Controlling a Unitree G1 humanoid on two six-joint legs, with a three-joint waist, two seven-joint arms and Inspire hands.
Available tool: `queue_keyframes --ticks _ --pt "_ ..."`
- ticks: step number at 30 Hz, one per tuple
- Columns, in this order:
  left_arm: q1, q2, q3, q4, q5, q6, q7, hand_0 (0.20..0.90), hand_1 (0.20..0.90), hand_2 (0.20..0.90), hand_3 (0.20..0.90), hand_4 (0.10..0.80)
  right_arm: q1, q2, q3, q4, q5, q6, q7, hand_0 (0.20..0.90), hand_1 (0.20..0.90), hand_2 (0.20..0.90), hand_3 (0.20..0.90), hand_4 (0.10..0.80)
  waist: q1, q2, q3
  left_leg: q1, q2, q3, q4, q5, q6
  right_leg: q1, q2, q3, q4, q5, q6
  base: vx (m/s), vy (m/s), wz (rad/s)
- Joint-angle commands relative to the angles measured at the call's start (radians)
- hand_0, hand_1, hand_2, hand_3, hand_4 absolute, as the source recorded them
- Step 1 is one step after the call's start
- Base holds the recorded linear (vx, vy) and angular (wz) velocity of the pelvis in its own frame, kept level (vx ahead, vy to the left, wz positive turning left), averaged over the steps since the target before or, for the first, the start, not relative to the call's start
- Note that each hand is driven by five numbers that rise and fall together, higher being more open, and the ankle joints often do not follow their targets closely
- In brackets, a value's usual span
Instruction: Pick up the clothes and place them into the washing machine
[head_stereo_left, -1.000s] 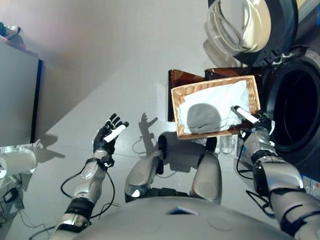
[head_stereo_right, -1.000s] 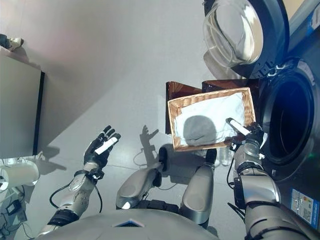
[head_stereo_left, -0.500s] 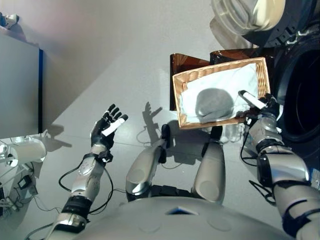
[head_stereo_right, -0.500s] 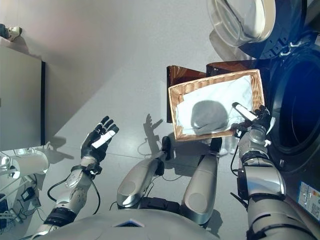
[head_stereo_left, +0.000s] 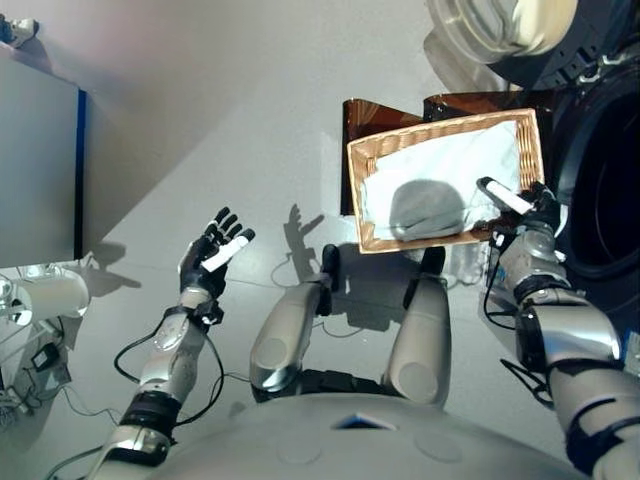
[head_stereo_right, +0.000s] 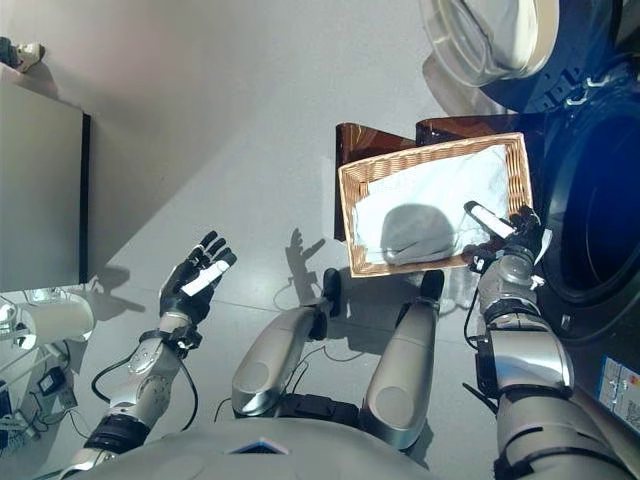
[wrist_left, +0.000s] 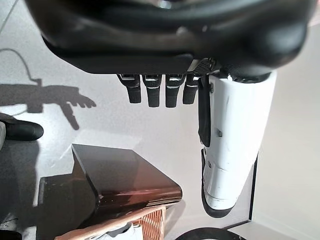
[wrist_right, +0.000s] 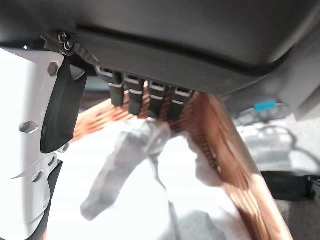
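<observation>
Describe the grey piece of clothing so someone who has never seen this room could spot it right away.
Start at the washing machine with its open door; beside it a wicker basket sits on a dark brown stand. Inside, on white cloth, lies the grey garment, a rounded lump, the only dark item there.

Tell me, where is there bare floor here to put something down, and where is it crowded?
The widest bare floor lies between the grey cabinet and the wicker basket, beyond the open left hand. It is crowded by the washing machine: the right hand hovers at the basket's near corner, cloth fills the basket, a brown stand sits beneath.
</observation>
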Motion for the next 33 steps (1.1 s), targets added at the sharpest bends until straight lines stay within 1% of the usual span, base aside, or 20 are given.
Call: queue_keyframes --ticks 1,7,10,15,19,25,28,33 --pt "0.058 0.107 0.082 -0.096 -0.014 -0.084 -0.001 0.900 0.900 0.900 0.900 0.800 -0.011 -0.027 0.036 -0.023 -0.018 -0.046 0.002 0.900 0.900 0.900 0.900 0.800 0.015 -0.028 -0.071 -0.098 -0.009 0.007 0.100 -0.041 -0.011 -0.027 0.015 -0.016 0.035 -0.006 -0.029 -0.025 0.000 0.05" --pt "0.065 0.115 0.089 -0.100 -0.020 -0.082 0.005 0.900 0.900 0.900 0.900 0.800 -0.028 -0.027 0.043 -0.017 -0.020 -0.045 0.004 0.900 0.900 0.900 0.900 0.800 0.024 -0.030 -0.072 -0.154 -0.005 0.010 0.173 -0.064 -0.007 -0.080 0.019 -0.004 0.105 -0.030 -0.039 -0.029 0.002 0.05" --pt "0.063 0.117 0.091 -0.095 -0.016 -0.082 0.011 0.900 0.900 0.900 0.900 0.800 -0.030 -0.026 0.040 -0.017 -0.019 -0.046 0.002 0.900 0.900 0.900 0.900 0.800 0.023 -0.034 -0.071 -0.172 0.002 0.013 0.214 -0.082 -0.006 -0.098 0.019 -0.001 0.144 -0.046 -0.045 0.000 0.000 0.00" --pt "0.064 0.127 0.093 -0.090 -0.009 -0.079 0.007 0.900 0.900 0.900 0.900 0.800 -0.034 -0.031 0.036 -0.008 -0.020 -0.048 -0.009 0.900 0.900 0.900 0.900 0.800 0.022 -0.040 -0.083 -0.180 0.004 0.018 0.214 -0.086 -0.008 -0.111 0.022 -0.001 0.147 -0.047 -0.047 -0.001 0.001 -0.01" --pt "0.066 0.127 0.097 -0.084 -0.014 -0.081 0.012 0.900 0.900 0.900 0.900 0.800 -0.031 -0.041 0.012 0.000 -0.006 -0.053 -0.027 0.900 0.900 0.900 0.900 0.800 0.021 -0.041 -0.089 -0.179 0.004 0.019 0.209 -0.086 -0.008 -0.114 0.028 0.004 0.148 -0.052 -0.050 0.000 0.000 0.00" --pt "0.064 0.117 0.098 -0.063 -0.006 -0.080 0.022 0.900 0.900 0.900 0.900 0.800 0.003 -0.010 -0.014 -0.023 0.016 -0.071 -0.044 0.900 0.900 0.900 0.900 0.800 0.017 -0.042 -0.093 -0.161 0.005 0.020 0.187 -0.080 -0.007 -0.097 0.033 0.003 0.129 -0.043 -0.048 0.009 -0.008 -0.05" --pt "0.061 0.117 0.093 -0.066 -0.005 -0.081 0.022 0.900 0.900 0.900 0.900 0.800 0.003 -0.009 -0.013 -0.025 0.016 -0.072 -0.049 0.900 0.900 0.900 0.900 0.800 0.017 -0.039 -0.094 -0.157 0.003 0.019 0.171 -0.073 -0.006 -0.095 0.034 0.003 0.118 -0.038 -0.045 0.000 -0.001 -0.04" --pt "0.062 0.120 0.093 -0.069 -0.009 -0.082 0.024 0.900 0.900 0.900 0.900 0.800 -0.008 -0.020 -0.016 -0.026 0.018 -0.072 -0.053 0.900 0.900 0.900 0.900 0.800 0.020 -0.036 -0.090 -0.180 0.004 0.017 0.205 -0.081 -0.005 -0.114 0.034 0.004 0.154 -0.055 -0.051 0.000 0.000 0.00"
